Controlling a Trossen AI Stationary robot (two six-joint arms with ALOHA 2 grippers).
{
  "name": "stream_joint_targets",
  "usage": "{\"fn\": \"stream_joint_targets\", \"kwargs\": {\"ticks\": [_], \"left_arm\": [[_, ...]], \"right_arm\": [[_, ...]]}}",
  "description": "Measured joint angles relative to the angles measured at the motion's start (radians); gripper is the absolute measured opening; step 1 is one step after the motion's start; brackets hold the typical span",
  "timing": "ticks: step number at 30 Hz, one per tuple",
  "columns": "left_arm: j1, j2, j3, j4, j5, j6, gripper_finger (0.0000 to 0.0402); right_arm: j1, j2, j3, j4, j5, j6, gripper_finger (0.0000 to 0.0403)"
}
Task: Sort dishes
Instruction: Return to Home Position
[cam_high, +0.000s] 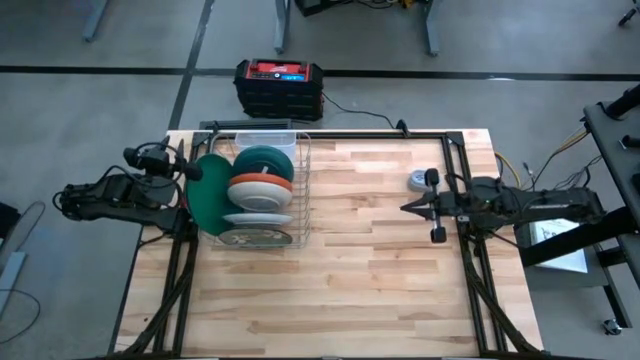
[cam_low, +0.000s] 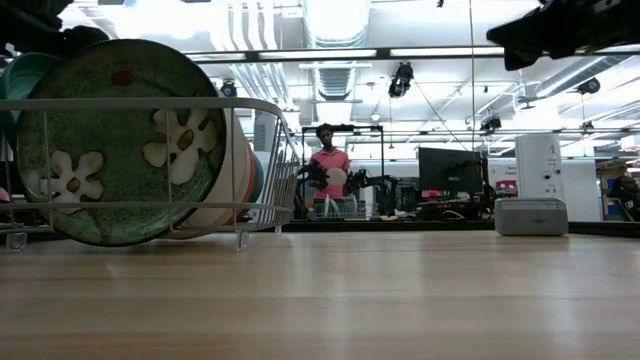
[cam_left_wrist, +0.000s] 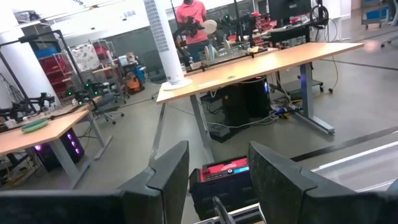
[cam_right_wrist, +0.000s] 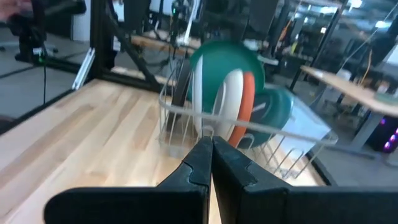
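Note:
The dishes stand on edge in a silver wire rack (cam_high: 300, 190) at the table's left: a teal one (cam_high: 262, 160), an orange one (cam_high: 262, 184), white ones (cam_high: 256, 200), and a flowered green plate (cam_low: 115, 140) at the near end. A larger dark green plate (cam_high: 207, 200) leans at the rack's left side. My left gripper (cam_left_wrist: 217, 180) is open and empty, raised by the rack's far left corner (cam_high: 192, 170), pointing past the table's far edge. My right gripper (cam_right_wrist: 211, 163) is shut and empty, raised over the table's right part (cam_high: 405, 208), pointing toward the rack.
A small grey round device (cam_high: 417, 182) lies on the table just beyond my right gripper. A red-and-black box (cam_high: 278, 85) stands on the floor past the far edge. Bare wood lies between the rack and my right arm. A person (cam_low: 328, 170) stands far off in the room.

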Motion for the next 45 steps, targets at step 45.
{"fn": "stream_joint_targets", "kwargs": {"ticks": [45], "left_arm": [[0.0, 0.0, 0.0, 0.001, -0.002, 0.0, 0.0155]], "right_arm": [[0.0, -0.392, -0.324, 0.104, -0.307, -0.064, 0.0]]}}
